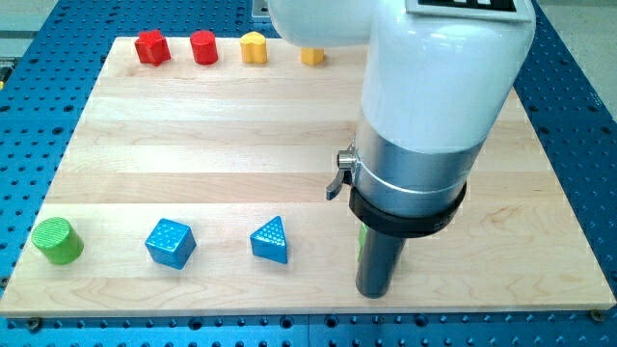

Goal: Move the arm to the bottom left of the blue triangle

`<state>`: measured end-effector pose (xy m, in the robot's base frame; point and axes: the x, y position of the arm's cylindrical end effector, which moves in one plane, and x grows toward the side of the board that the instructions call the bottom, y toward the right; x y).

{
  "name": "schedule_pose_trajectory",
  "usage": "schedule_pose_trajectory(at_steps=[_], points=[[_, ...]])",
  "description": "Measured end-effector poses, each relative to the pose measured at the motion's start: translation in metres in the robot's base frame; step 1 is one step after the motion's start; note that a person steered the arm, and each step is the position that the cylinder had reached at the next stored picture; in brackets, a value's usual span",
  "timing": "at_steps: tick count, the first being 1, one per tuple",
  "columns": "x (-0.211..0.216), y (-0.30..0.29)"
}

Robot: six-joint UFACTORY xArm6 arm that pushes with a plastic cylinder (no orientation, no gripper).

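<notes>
The blue triangle [271, 240] lies on the wooden board [193, 145] near the view's bottom, left of centre. My rod comes down from the big white arm at the view's right. My tip [373, 293] rests on the board near its bottom edge, well to the right of the blue triangle and a little lower. A sliver of a green block [362, 237] shows just behind the rod, mostly hidden.
A blue cube [171, 242] and a green cylinder [57, 240] lie left of the triangle in the same row. Along the top edge stand a red star-like block [151, 46], a red cylinder [203, 46], a yellow block [253, 47] and a second yellow block [311, 56], partly hidden.
</notes>
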<state>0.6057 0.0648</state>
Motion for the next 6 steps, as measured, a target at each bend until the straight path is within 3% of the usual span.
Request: schedule_pose_trajectory(at_steps=[2,4,6], points=[[0.002,-0.020],[-0.010,-0.119],[-0.028,-0.161]])
